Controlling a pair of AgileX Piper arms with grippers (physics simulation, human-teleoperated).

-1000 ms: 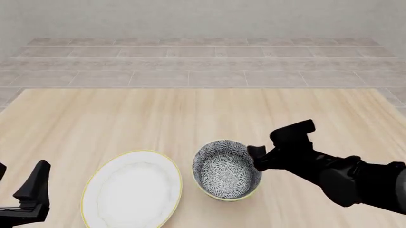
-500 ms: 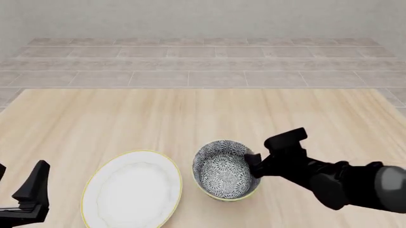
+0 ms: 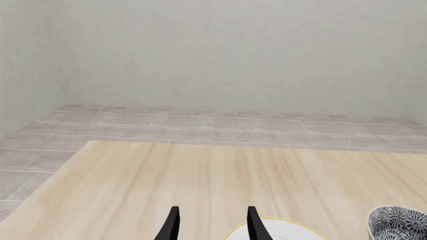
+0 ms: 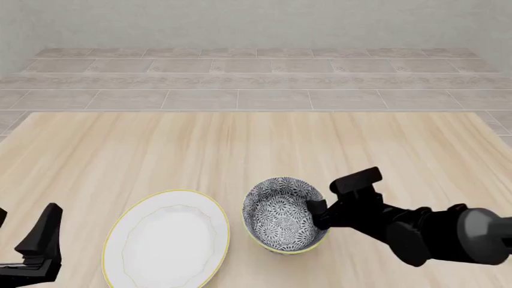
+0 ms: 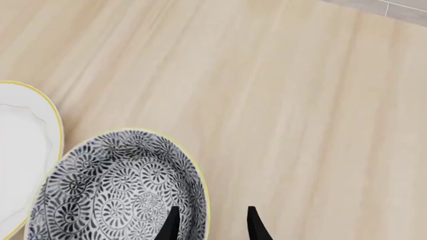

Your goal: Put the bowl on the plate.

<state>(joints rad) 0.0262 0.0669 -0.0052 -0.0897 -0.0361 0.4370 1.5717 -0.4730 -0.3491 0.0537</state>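
Observation:
The patterned grey-blue bowl [image 4: 282, 216] stands upright on the table, just right of the white plate [image 4: 166, 240], the two nearly touching. My right gripper [image 4: 318, 211] is down at the bowl's right rim. In the right wrist view, the right gripper [image 5: 211, 211] is open and straddles the rim of the bowl [image 5: 113, 185], one finger inside and one outside. The plate [image 5: 20, 150] shows beside the bowl. My left gripper [image 4: 29, 215] rests low at the near left, open and holding nothing. The left gripper [image 3: 211, 211] looks past the plate's rim [image 3: 283, 231] and the bowl [image 3: 400, 223].
The light wooden table [image 4: 240, 144] ends at a far edge with a grey tiled floor [image 4: 256, 78] and a wall behind. The plate lies between my left gripper and the bowl.
My right gripper has dropped lower and drawn in toward the bowl's right rim, now straddling it. The bowl, the plate and the left arm have stayed in place.

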